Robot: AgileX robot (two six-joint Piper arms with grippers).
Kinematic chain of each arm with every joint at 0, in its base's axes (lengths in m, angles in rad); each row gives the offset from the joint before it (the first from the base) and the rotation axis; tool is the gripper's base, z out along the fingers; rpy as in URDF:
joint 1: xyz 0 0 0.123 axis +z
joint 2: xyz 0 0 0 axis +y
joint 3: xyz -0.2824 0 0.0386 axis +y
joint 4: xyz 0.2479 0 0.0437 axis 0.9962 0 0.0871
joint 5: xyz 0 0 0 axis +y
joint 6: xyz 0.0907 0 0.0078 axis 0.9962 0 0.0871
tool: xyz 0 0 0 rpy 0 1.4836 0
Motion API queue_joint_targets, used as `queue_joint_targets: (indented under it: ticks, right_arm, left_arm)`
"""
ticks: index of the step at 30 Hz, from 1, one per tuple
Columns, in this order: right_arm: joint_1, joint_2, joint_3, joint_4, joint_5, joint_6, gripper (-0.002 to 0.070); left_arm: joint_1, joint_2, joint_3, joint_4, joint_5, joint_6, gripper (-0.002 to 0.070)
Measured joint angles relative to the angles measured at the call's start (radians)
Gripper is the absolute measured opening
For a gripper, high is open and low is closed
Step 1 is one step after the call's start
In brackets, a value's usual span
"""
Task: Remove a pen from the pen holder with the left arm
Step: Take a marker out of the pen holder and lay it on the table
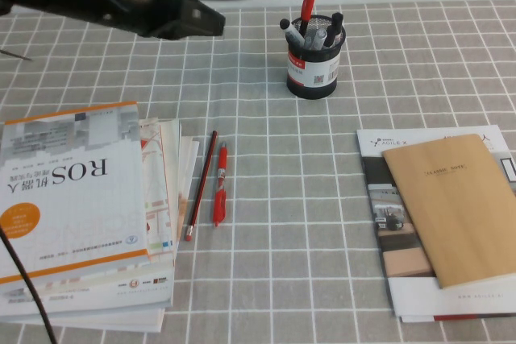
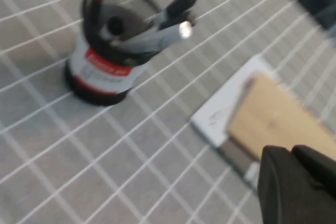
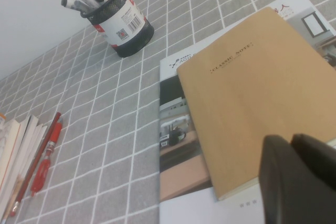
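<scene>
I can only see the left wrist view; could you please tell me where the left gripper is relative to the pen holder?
Observer: In the high view the left gripper, shut, hangs above the table to the left of the pen holder, not yet over it.
Operator: Thank you. Are any pens lying outside the pen holder?
Observer: Yes, a red pen and a pencil lie side by side next to the book stack.
Operator: And where is the right gripper?
Observer: The right gripper, shut, is out of the high view, facing the tan notebook.
</scene>
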Motion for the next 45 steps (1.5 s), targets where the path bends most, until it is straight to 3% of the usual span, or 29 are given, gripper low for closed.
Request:
queue_joint_targets:
  ticks: [4, 7, 11, 16, 19, 24, 28, 41, 45]
  right_arm:
    - [0.000, 0.000, 0.000, 0.000, 0.000, 0.000, -0.0013]
    - [0.000, 0.000, 0.000, 0.000, 0.000, 0.000, -0.0013]
    - [0.000, 0.000, 0.000, 0.000, 0.000, 0.000, -0.0013]
    - [0.000, 0.000, 0.000, 0.000, 0.000, 0.000, -0.0013]
    - [0.000, 0.000, 0.000, 0.000, 0.000, 0.000, -0.0013]
    - [0.000, 0.000, 0.000, 0.000, 0.000, 0.000, -0.0013]
    - [0.000, 0.000, 0.000, 0.000, 0.000, 0.000, -0.0013]
    - [0.000, 0.000, 0.000, 0.000, 0.000, 0.000, -0.0013]
    - [0.000, 0.000, 0.000, 0.000, 0.000, 0.000, -0.0013]
  left_arm:
    - [0.092, 0.049, -0.013, -0.212, 0.109, 0.158, -0.0003]
    - [0.117, 0.067, -0.015, -0.300, 0.116, 0.273, -0.0003]
    - [0.094, 0.070, -0.015, -0.330, 0.065, 0.379, -0.0003]
    - [0.009, 0.093, -0.016, -0.346, -0.118, 0.501, 0.0019]
    - [-0.044, 0.116, -0.016, -0.339, -0.214, 0.591, 0.0111]
    - [-0.122, 0.150, -0.016, -0.336, -0.339, 0.691, 0.0358]
    - [-0.156, 0.180, -0.016, -0.355, -0.446, 0.721, 0.0434]
    - [-0.160, 0.300, -0.016, -0.681, -0.528, 0.876, 0.0452]
    - [-0.160, 0.322, -0.016, -0.711, -0.521, 0.920, 0.0452]
